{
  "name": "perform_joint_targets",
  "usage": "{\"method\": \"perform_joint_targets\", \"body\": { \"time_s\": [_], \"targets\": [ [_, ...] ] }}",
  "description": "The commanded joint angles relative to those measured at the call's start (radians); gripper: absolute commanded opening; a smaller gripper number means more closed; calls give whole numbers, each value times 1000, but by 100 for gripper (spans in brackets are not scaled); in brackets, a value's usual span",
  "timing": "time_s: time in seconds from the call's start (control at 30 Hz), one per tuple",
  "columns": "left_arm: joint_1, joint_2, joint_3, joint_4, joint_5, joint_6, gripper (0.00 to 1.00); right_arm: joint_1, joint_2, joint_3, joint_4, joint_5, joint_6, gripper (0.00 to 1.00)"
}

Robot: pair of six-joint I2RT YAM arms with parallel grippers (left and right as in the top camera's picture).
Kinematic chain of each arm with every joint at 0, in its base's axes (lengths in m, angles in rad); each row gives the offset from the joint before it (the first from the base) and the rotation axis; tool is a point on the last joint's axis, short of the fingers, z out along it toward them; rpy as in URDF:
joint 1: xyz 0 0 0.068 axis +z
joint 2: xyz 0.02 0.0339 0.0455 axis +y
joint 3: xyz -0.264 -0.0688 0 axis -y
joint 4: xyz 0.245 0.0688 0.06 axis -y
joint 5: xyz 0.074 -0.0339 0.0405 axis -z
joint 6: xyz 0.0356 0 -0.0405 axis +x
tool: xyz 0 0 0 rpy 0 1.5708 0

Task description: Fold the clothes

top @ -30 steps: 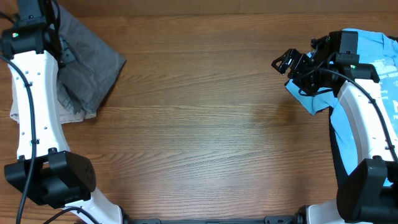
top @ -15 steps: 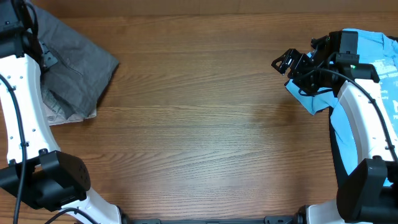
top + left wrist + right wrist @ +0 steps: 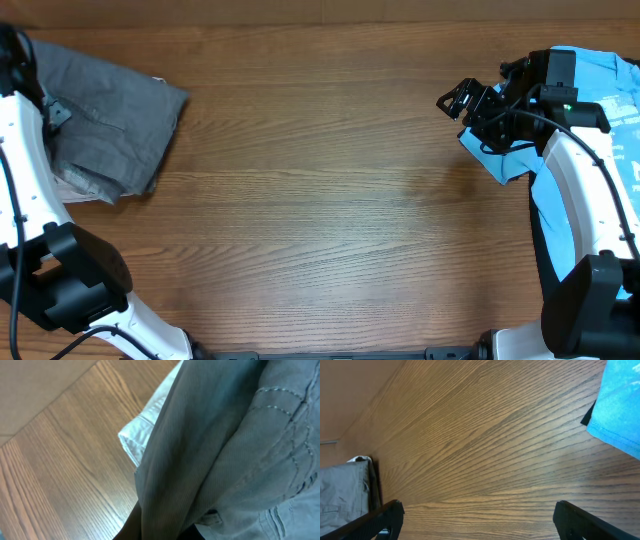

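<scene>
- left gripper (image 3: pixel 50 108) is pinched tight on the dark grey shorts (image 3: pixel 115 120); the wrist cam is grey fabric (image 3: pixel 225 445) on the right, bare wood on the left
- shorts sit rumpled in the table's (image 3: pixel 320 210) far left corner, on top of some pale beige shorts (image 3: pixel 137 435) poking out underneath
- right gripper (image 3: pixel 460 100) is spread wide with nothing in it, hanging over bare wood right by the light blue T-shirt (image 3: pixel 600 90)

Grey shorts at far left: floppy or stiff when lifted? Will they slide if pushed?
Probably floppy: the grey shorts lie rumpled, draping in soft folds. Likely light: thin woven cloth. Pushed, they'd probably bunch rather than slide, maybe dragging the pale garment underneath.
</scene>
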Motion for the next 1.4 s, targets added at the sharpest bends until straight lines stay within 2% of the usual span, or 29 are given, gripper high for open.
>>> {"method": "perform_joint_targets", "body": {
  "time_s": [0.0, 0.1, 0.13, 0.17, 0.27, 0.33, 0.37, 0.57, 0.63, 0.67, 0.7, 0.73, 0.87, 0.93, 1.1, 1.37],
  "targets": [
    [37, 28, 6, 8, -17, -26, 5, -1, 3, 1, 5, 6, 1, 100],
    [52, 56, 6, 23, -18, -25, 6, -1, 3, 1, 5, 6, 1, 100],
    [56, 64, 6, 29, -18, -25, 12, -1, 3, 1, 5, 6, 1, 100],
    [63, 71, 6, 35, -18, -25, 24, -1, 3, 1, 5, 6, 1, 100],
    [80, 78, 6, 43, -18, -24, 68, -1, 3, 1, 5, 6, 1, 100],
    [90, 77, 9, 50, -17, -21, 95, -1, 3, 1, 5, 6, 1, 100],
    [95, 77, 14, 49, -16, -21, 100, -1, 3, 1, 5, 6, 1, 100],
    [109, 59, 37, 32, 185, -6, 100, -1, 3, 1, 5, 6, 1, 100],
    [109, 59, 37, 26, 245, -6, 88, -1, 3, 1, 5, 6, 1, 100],
    [110, 59, 37, 18, 279, -6, 66, -1, 3, 1, 5, 6, 1, 100],
    [110, 60, 35, 8, 309, -6, 21, -1, 3, 1, 5, 6, 1, 100],
    [110, 60, 35, -5, 344, -6, 4, -1, 3, 1, 5, 6, 1, 100],
    [103, 60, 33, -51, 521, 58, 4, -1, 3, 1, 5, 6, 1, 100],
    [92, 60, 24, -68, 561, 77, 4, -1, 3, 1, 5, 6, 1, 100],
    [68, 65, -8, -105, 555, 104, 4, -1, 3, 1, 5, 6, 1, 100],
    [55, 66, -230, -3, 551, 103, 4, -1, 3, 1, 5, 6, 1, 100]
  ]
}}
